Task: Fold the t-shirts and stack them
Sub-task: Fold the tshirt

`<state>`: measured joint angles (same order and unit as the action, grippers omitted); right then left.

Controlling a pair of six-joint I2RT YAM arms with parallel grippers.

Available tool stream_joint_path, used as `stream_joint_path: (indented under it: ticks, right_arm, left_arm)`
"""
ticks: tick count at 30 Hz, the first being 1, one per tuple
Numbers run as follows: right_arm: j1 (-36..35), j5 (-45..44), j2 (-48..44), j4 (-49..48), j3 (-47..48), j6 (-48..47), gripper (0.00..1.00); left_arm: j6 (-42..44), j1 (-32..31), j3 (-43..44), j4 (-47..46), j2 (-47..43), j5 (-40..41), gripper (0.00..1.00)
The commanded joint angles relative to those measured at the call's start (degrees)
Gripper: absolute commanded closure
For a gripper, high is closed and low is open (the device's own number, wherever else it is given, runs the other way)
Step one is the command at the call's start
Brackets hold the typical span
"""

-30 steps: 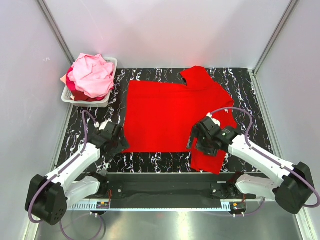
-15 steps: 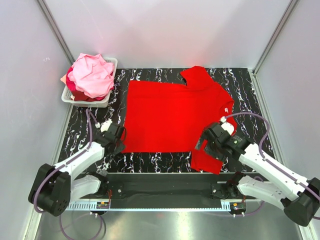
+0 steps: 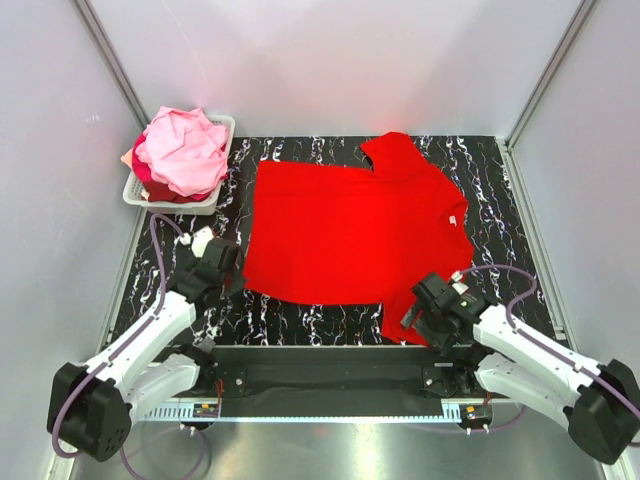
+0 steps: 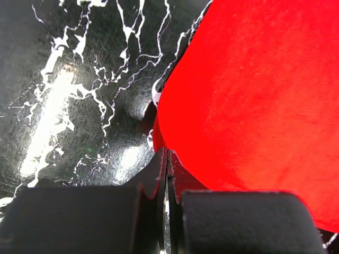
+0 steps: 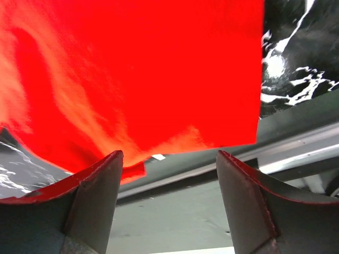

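Observation:
The red t-shirt [image 3: 350, 230] lies spread flat on the black marbled table, neck to the right. My left gripper [image 3: 228, 275] is at its near-left corner. In the left wrist view the gripper [image 4: 167, 154] is shut, with the red t-shirt's [image 4: 254, 95] corner pinched at the tips. My right gripper [image 3: 420, 318] hovers over the near-right sleeve by the table's front edge. In the right wrist view it [image 5: 169, 159] stands open, the red t-shirt's [image 5: 132, 69] sleeve hem just beyond its fingertips and nothing between them. Pink and peach t-shirts [image 3: 185, 150] are heaped at the far left.
A white slotted basket [image 3: 180, 205] holds the pink heap at the table's [image 3: 490, 170] far-left corner. Grey walls close in on three sides. The metal frame rail [image 3: 330, 375] runs along the near edge, under the right gripper.
The left gripper closed on the shirt's near-left corner, and that corner has shifted slightly. The right arm drew back toward the near edge over the sleeve, its jaws narrowing a little.

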<state>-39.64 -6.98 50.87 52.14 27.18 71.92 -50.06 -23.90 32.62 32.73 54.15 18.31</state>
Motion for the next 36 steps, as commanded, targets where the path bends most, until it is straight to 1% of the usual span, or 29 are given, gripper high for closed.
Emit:
stream_joint_path:
  ticks: [1,5,6,7,8,10,12,13,15,16,17,19,21,24,25,28,32,35,36]
  right_arm:
    - [3.3,-3.1,-2.2,0.0,0.2,3.7,0.23]
    - [5.8,-4.3,1.6,-1.4,1.9,0.6,0.25]
    - [6.0,-4.2,4.9,-1.8,2.5,-0.3,0.26]
    - [5.9,-4.2,6.9,-1.8,3.2,-1.9,0.29]
    - [5.8,-3.8,10.7,-1.4,4.8,-3.0,0.32]
    - [4.9,-3.5,13.6,-1.3,6.0,-3.8,0.41]
    - [3.9,-3.8,16.4,-1.0,7.1,-4.0,0.54]
    - [3.7,-3.9,16.6,-0.9,7.4,-3.9,0.65]
    - [3.6,-4.2,16.4,-0.8,7.3,-3.4,0.79]
    - [3.6,-4.3,15.8,-1.2,7.1,-3.6,0.93]
    - [3.6,-3.7,14.2,-1.9,6.4,-3.7,0.99]
    - [3.6,-3.5,12.0,-2.7,5.6,-4.2,1.00]
    - [3.6,-3.8,8.6,0.0,5.8,-4.2,1.00]
    - [3.6,-5.1,1.8,6.0,8.5,-3.5,1.00]
    - [3.6,-7.7,-4.1,11.3,12.5,-1.9,1.00]
    - [3.6,-8.8,-8.2,14.4,14.6,-1.5,1.00]
    - [3.7,-12.3,-7.6,19.0,21.3,-2.6,1.00]
    - [3.7,-15.2,-4.8,18.6,24.7,-4.5,1.00]
    - [3.7,-15.7,-3.9,18.3,25.5,-5.0,1.00]
  left_arm:
    - [0.8,0.0,2.4,1.8,-1.3,2.1,1.00]
    - [0.8,0.0,2.4,1.8,-1.6,1.3,1.00]
    - [0.7,0.0,2.4,2.1,-1.7,1.1,1.00]
    - [0.6,0.0,2.3,2.1,-2.0,1.1,1.00]
    - [0.6,0.0,2.1,2.2,-2.6,1.0,1.00]
    - [0.5,0.0,1.9,2.3,-3.0,0.9,1.00]
    - [0.5,0.0,2.0,2.6,-3.5,1.0,1.00]
    - [0.5,0.0,2.0,2.7,-3.6,1.0,1.00]
    - [0.5,0.0,2.2,3.1,-3.7,1.0,1.00]
    - [0.4,0.0,2.1,3.3,-3.8,0.9,1.00]
    - [0.4,0.0,2.1,3.5,-4.1,0.7,1.00]
    - [0.1,0.0,2.3,4.6,-4.7,0.2,1.00]
    - [-0.3,0.0,2.7,6.6,-6.4,-1.1,1.00]
    - [-1.3,-0.1,3.1,9.8,-9.9,-2.0,1.00]
    - [-1.9,-0.1,4.0,12.0,-12.0,-2.4,1.00]
    - [-2.0,-0.1,4.3,13.2,-13.6,-3.3,1.00]
    - [-1.7,-0.2,5.5,14.5,-14.3,-3.0,1.00]
    - [-0.4,-0.2,6.2,14.1,-12.0,-2.5,1.00]
    - [0.0,-0.2,6.0,13.0,-11.1,-4.1,0.99]
